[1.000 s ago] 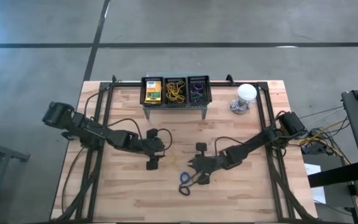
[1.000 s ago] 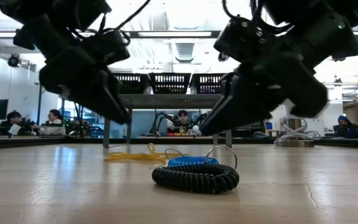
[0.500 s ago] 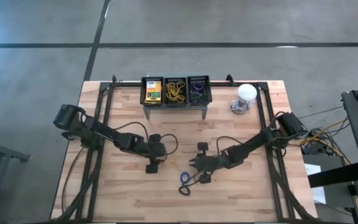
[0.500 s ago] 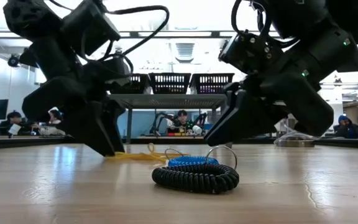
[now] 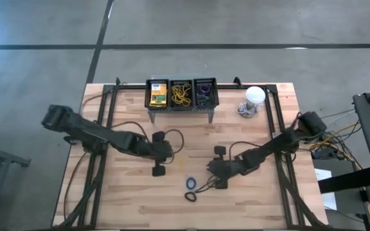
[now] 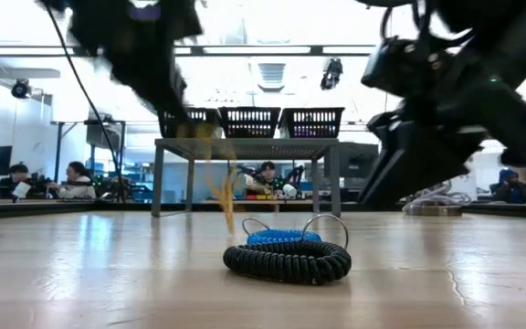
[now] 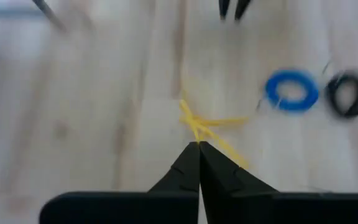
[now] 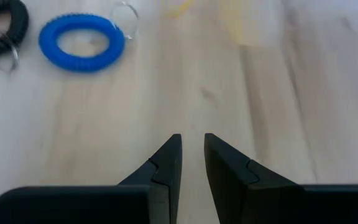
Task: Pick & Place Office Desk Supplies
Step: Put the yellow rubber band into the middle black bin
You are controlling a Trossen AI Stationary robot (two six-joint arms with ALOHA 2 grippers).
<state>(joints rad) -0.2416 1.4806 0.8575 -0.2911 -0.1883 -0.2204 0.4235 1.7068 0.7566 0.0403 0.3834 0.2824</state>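
A thin yellow rubber band (image 7: 199,124) hangs from my left gripper (image 7: 197,144), which is shut on it above the middle of the table (image 5: 167,154). In the low view the band (image 6: 226,194) trails down from the raised gripper (image 6: 183,114). A blue coil loop (image 5: 191,183) and a black coil loop (image 5: 190,196) lie flat on the table, nearer the front. My right gripper (image 8: 191,146) hovers to their right (image 5: 211,172), its fingers a narrow gap apart with nothing between them. My left gripper pinches the rubber band's upper part (image 7: 195,134) between its two fingertips, coming from above and pointing down. The band hangs slack below the fingers. Whether its lower end (image 6: 230,227) is clear of the table, I cannot tell.
A grey stand (image 5: 180,110) at the far middle carries three black bins: a crayon box (image 5: 158,95), yellow rubber bands (image 5: 180,95) and purple loops (image 5: 204,94). A white dome (image 5: 254,96) stands at the far right. People sit in the room beyond the table.
My left gripper has dropped to the table, shut on the yellow rubber band and risen with it; the band, which lay flat, now hangs stretched downward. My right gripper has drawn back toward the table's right edge, away from the coil loops, which have stayed put.
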